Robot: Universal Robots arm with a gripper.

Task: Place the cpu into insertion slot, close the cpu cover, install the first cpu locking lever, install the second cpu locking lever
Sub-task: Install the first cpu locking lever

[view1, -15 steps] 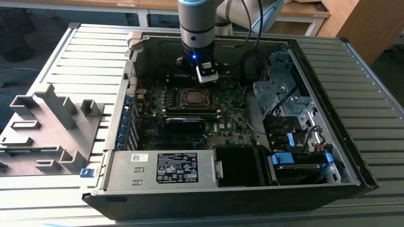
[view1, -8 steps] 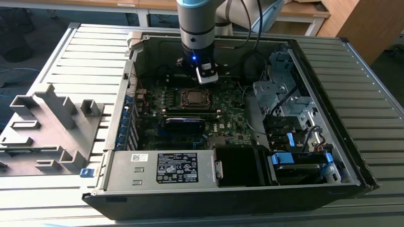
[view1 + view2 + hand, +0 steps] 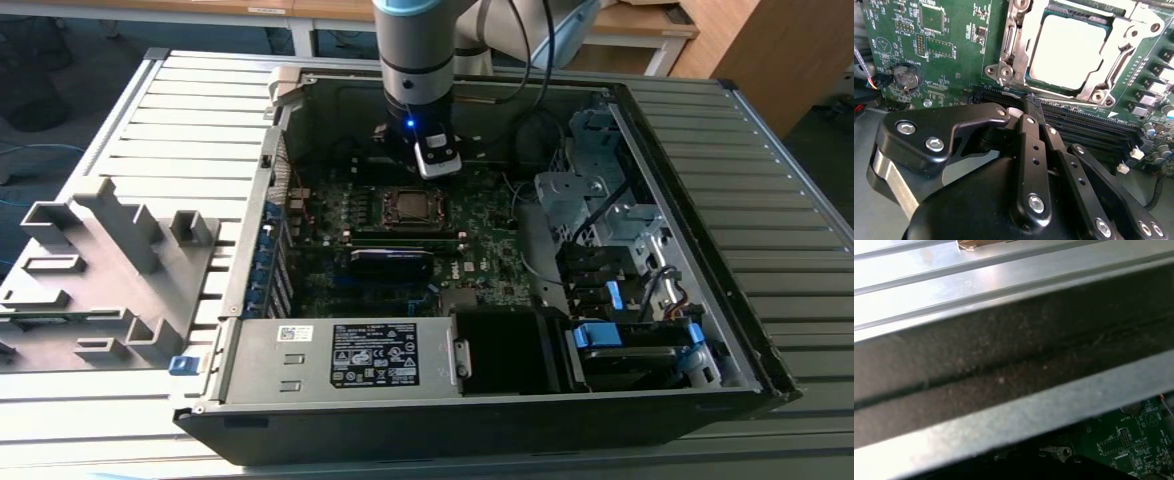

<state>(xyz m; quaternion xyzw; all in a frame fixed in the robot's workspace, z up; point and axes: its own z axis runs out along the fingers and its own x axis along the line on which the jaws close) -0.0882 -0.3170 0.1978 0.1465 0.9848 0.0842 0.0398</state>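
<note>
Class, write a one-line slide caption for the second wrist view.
Black gripper, fingers together, beside the silvery metal cpu cover closed over the grey square cpu on the green motherboard.

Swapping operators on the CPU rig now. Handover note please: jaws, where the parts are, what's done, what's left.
Gripper: black jaws shut, holding nothing, tips close to the near edge of the socket in the second wrist view; in the exterior view the arm hangs over the green motherboard inside the open computer case.
Silvery-grey square cpu: seated in the black-rimmed insertion slot.
Thin silvery metal cpu cover: down flat, framing the chip.
Done: chip placed, cover closed.
Left: the two locking levers; I cannot tell from these views whether either is latched.
</note>
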